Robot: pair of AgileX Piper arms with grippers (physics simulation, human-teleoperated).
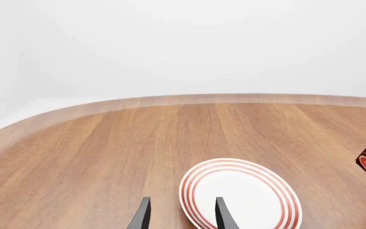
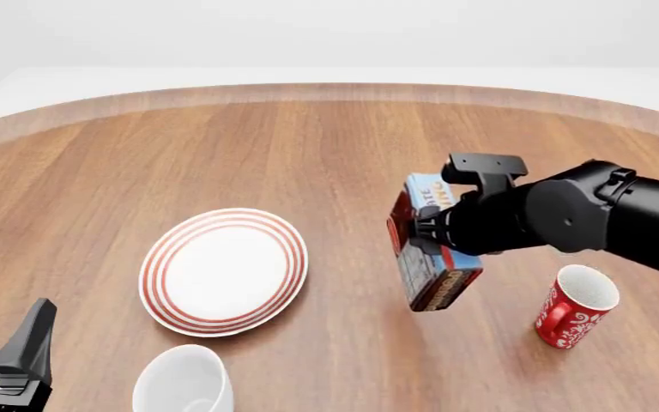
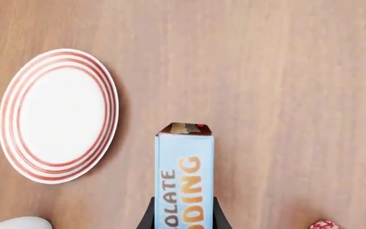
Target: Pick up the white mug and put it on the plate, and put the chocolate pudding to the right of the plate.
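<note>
My right end effector (image 2: 427, 230) is clamped on the chocolate pudding (image 2: 431, 251), hanging above the bench (image 2: 341, 146) right of the plate (image 2: 223, 270). Released tilted, it may topple toward the red mug (image 2: 573, 306). My left end effector (image 1: 181, 217), fingers apart, waits near the white mug (image 2: 183, 379).

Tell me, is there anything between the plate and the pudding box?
No. In the front view, only bare wooden table lies between the plate and the chocolate pudding, which the right pincer grips. The right wrist view agrees.
</note>
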